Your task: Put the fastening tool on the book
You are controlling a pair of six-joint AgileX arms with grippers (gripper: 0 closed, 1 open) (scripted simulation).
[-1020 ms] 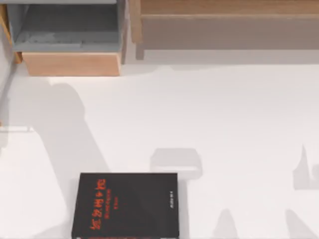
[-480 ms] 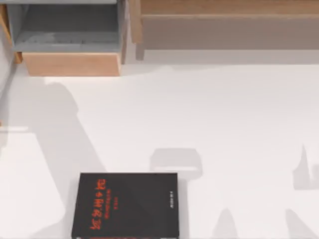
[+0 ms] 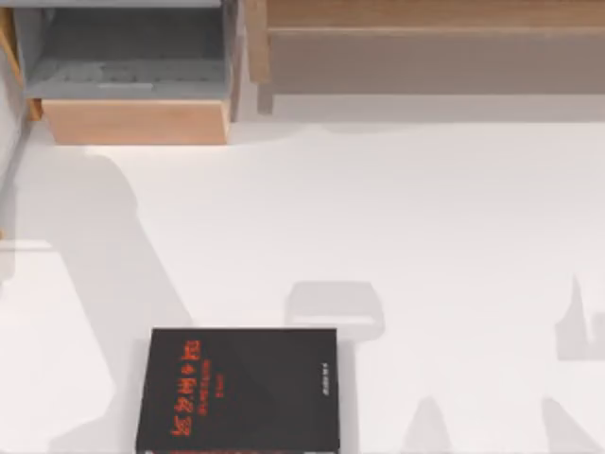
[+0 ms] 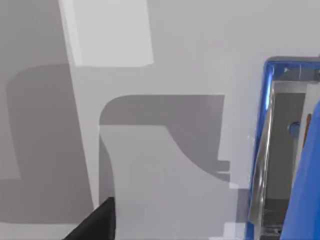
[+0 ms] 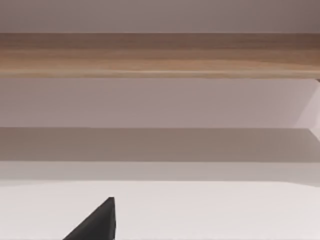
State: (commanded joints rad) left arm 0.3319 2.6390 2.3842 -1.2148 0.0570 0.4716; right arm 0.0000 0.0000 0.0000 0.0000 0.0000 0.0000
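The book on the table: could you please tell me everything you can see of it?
The book is a rectangular volume with a black cover, lying flat and closed on the white table at the near edge of the top view, left of centre. Red lettering runs along the cover's left part, and a small line of pale text sits near its right edge. Its near end is cut off by the picture's edge. Nothing rests on it and no gripper touches it; faint shadows fall across it.

From the top view you look straight down on the white table (image 3: 397, 218), with the book (image 3: 236, 390) at the near edge and a wooden shelf (image 3: 425, 47) along the far edge. Your left wrist camera sits close over that table (image 4: 190, 45). Your right wrist camera looks low across it toward the shelf (image 5: 160, 54).
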